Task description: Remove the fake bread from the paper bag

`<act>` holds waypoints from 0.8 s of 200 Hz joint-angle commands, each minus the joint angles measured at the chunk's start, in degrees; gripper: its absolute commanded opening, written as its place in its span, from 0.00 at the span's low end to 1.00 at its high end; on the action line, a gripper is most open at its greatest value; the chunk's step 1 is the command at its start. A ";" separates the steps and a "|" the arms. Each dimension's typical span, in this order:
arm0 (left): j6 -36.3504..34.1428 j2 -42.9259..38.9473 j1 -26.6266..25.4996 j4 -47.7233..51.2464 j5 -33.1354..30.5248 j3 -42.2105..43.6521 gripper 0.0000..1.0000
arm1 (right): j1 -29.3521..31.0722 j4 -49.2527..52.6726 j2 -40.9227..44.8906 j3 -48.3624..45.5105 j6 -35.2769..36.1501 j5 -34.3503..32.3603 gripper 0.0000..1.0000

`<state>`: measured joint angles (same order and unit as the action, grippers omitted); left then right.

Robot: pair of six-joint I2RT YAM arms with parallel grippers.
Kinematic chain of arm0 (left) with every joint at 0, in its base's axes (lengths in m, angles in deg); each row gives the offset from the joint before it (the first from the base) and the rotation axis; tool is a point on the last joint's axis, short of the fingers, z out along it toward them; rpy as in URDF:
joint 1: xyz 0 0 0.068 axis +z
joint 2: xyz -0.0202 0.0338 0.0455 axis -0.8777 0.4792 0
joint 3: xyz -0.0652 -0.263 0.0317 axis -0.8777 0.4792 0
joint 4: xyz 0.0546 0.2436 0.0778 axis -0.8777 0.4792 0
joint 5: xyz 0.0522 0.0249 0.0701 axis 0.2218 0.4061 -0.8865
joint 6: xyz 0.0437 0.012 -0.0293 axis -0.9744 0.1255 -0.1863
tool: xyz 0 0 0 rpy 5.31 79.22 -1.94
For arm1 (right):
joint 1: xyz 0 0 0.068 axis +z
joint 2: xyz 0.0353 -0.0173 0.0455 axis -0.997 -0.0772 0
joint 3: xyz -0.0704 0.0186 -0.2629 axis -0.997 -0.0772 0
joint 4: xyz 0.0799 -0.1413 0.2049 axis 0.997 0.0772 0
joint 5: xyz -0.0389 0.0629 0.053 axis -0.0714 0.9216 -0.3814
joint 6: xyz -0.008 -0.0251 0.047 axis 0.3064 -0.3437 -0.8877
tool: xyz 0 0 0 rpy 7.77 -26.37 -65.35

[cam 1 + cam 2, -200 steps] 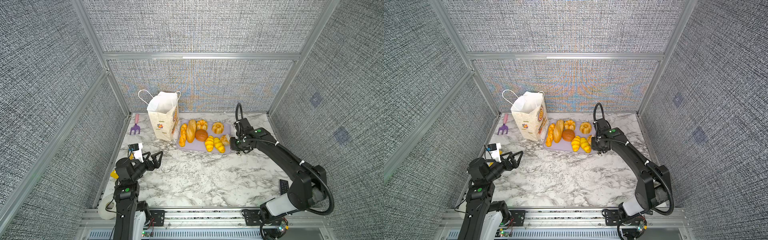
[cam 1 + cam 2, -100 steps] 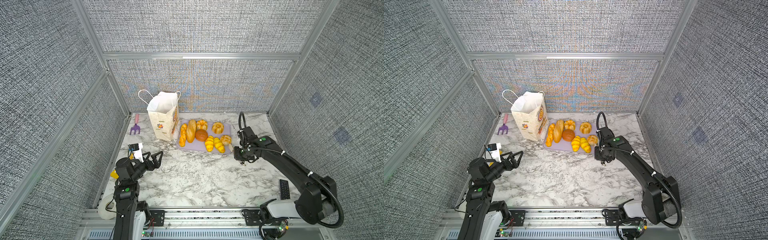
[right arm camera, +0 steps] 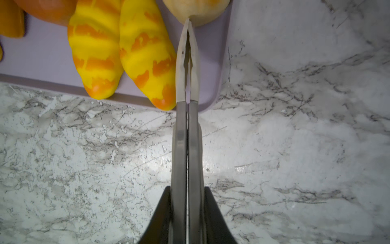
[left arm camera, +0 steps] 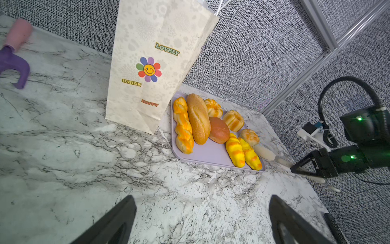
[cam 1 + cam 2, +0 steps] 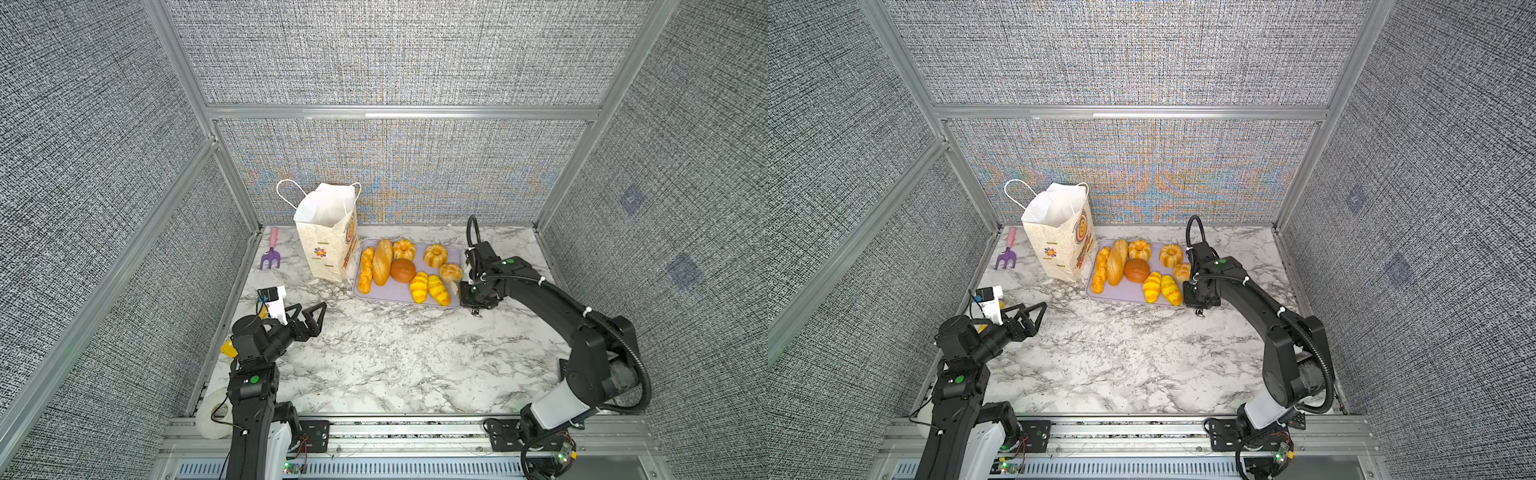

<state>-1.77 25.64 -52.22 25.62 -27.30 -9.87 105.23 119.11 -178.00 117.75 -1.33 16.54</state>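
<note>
At the counter's point(image 5: 395, 357) front-left corner the left arm point(image 5: 253, 382) is folded upright, with the left gripper point(image 5: 312, 309) spread wide and empty. Near the back-left corner the paper bag point(image 4: 137, 38) is stood upright, printed LOVELY, SMILE and HAPPY around a smiling flower. Just beside it the fake bread point(image 5: 403, 270) is laid on a tray point(image 5: 390, 297), with the loaf point(image 5: 382, 268) and braided stick point(image 5: 365, 272) lying back to front. The right arm point(image 5: 552, 303) is stretched from the front-right corner. The right gripper point(image 3: 187, 191) is clamped on closed tongs point(image 3: 186, 135), whose tips seem to touch a small bun point(image 5: 451, 272).
</note>
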 commanded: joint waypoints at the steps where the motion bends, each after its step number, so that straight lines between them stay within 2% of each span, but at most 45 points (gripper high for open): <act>1: -0.07 0.06 0.08 -1.30 -0.11 0.14 0.99 | -0.98 -0.87 -2.43 2.17 1.82 -0.45 0.02; 55: -0.18 0.17 -0.01 -1.20 -0.19 0.14 0.99 | -1.90 0.20 -6.31 5.78 3.53 -0.34 0.02; 102: -0.18 0.51 -0.01 -1.13 -0.12 0.14 0.99 | -2.16 1.63 2.01 1.22 3.24 -2.01 0.02; 126: -0.18 0.45 -0.01 -1.12 -0.24 0.12 0.99 | -4.37 0.98 6.16 -1.51 3.49 -3.66 0.07; 160: -0.18 -0.05 -0.09 -1.03 -0.80 0.14 0.99 | -10.68 -8.67 8.53 -6.29 6.60 -3.04 0.10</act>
<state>-1.79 25.93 -52.26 25.62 -27.74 -9.87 97.52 117.91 -170.26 113.73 2.78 14.46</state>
